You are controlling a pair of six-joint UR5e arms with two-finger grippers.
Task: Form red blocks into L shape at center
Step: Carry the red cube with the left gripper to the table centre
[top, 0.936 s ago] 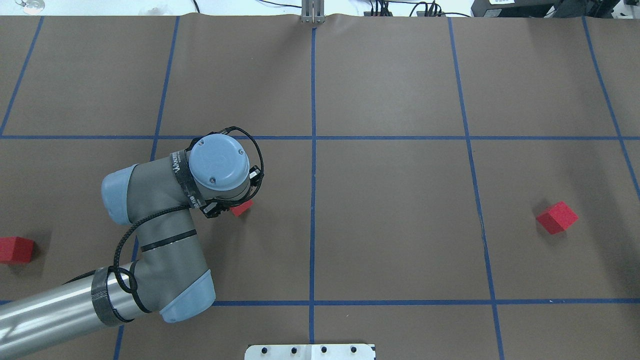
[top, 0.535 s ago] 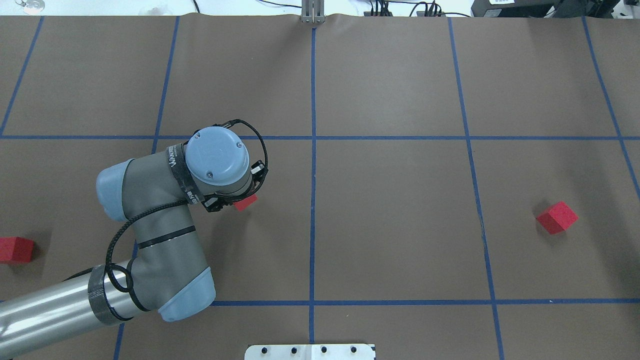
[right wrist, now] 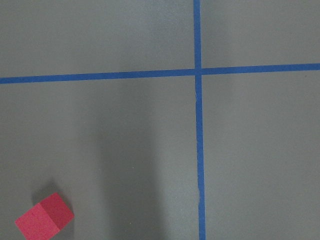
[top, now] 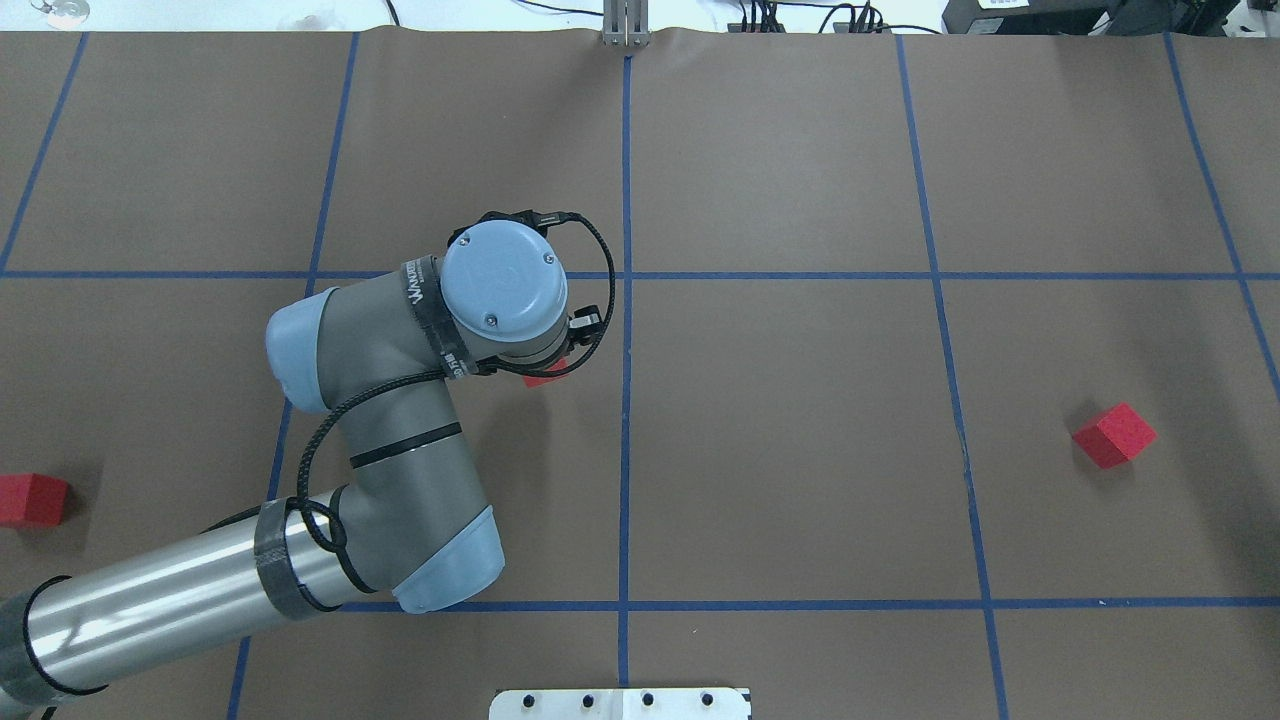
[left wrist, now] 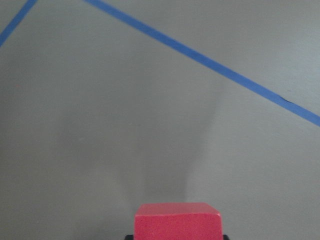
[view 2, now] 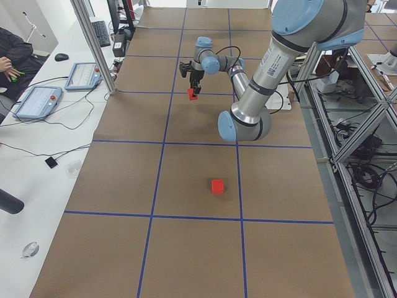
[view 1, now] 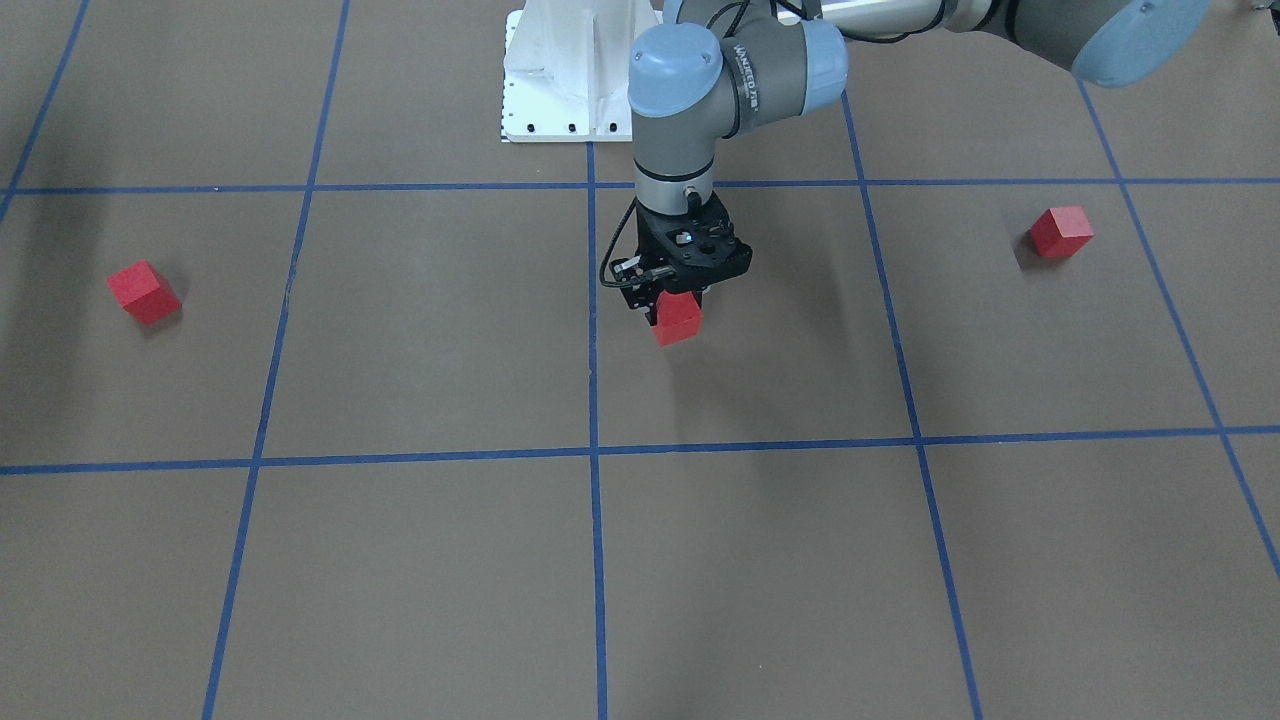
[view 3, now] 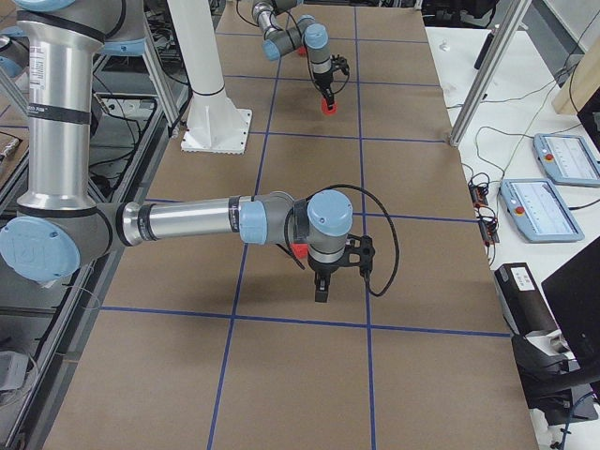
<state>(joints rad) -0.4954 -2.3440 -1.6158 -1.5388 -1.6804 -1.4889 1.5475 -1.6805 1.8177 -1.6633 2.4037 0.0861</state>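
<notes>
My left gripper [view 1: 678, 303] is shut on a red block [view 1: 678, 318] and holds it just above the brown surface. In the overhead view the wrist hides most of that block [top: 546, 374]. It hangs left of and nearer the robot than the center tape crossing [top: 627, 275]. The left wrist view shows the block's top [left wrist: 177, 221]. A second red block [top: 32, 500] lies at the far left. A third [top: 1113, 435] lies at the right and shows in the right wrist view [right wrist: 44, 220]. My right gripper [view 3: 322, 286] hovers near that block; it is open.
The robot's white base plate [top: 620, 703] sits at the near edge on the centre line. A metal post [top: 625, 25] stands at the far edge. Operator tablets [view 2: 37, 99] and cables lie on the white bench beyond the far edge.
My left arm has carried the red block to the right and away from the robot, toward the centre line. The other two blocks have not moved.
</notes>
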